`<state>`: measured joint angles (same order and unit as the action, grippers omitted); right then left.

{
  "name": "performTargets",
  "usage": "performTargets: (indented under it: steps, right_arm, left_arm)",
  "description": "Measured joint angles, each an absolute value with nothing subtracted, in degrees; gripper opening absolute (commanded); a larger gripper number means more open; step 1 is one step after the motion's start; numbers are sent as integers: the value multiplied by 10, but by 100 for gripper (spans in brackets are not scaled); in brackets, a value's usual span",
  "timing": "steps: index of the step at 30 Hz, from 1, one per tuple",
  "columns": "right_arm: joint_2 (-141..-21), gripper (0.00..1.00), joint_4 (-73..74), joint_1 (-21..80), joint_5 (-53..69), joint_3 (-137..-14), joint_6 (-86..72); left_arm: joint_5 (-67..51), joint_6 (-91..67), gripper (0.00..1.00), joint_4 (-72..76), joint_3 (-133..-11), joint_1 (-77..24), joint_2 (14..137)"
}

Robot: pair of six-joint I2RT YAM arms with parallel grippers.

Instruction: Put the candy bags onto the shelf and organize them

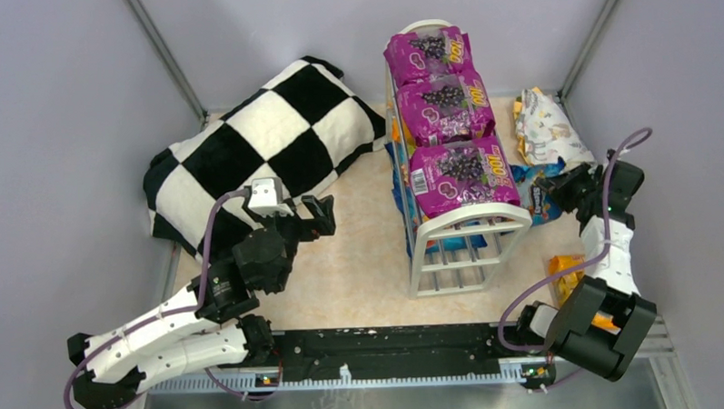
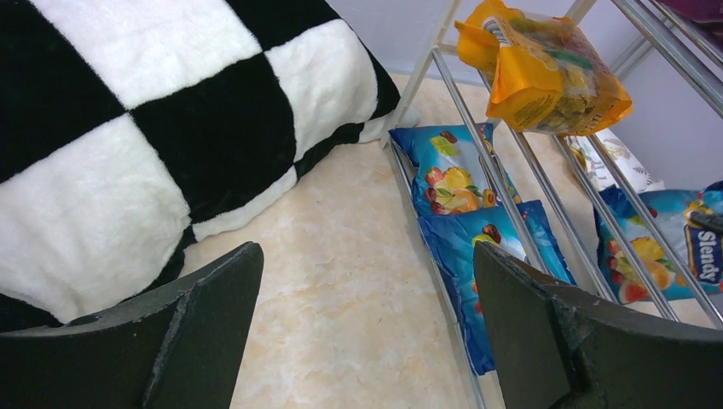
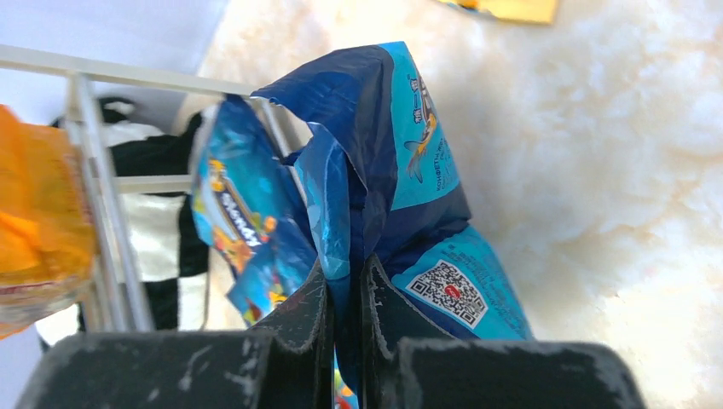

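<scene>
Between the closed jaws of the right gripper [image 3: 345, 277] hangs a blue candy bag [image 3: 409, 162], pinched by its crumpled edge, its long side running away from the fingers. The shelf [image 3: 128, 72] stands just left of them, nearest this arm, with more blue bags on its bottom level. The left gripper [image 2: 367, 256] gapes empty beside the cushion [image 2: 128, 128].

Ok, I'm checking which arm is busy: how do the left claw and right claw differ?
The left claw is open and empty; the right claw is shut on a blue candy bag. The left claw sits left of the shelf, near the checkered cushion; the right claw sits right of the shelf. Both have black fingers.
</scene>
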<state>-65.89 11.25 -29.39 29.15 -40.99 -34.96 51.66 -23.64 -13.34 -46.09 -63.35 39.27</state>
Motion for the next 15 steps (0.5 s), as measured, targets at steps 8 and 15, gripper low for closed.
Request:
performTargets:
  steps: [8,15]
  right_arm:
    - [-658,0,107,-294,384,-460,-413]
    - [-673,0,47,-288,488,-458,-545]
  left_arm:
    - [514,-249,98,-138,-461,-634,391]
    - [514,-262,98,-142,-461,-634,384]
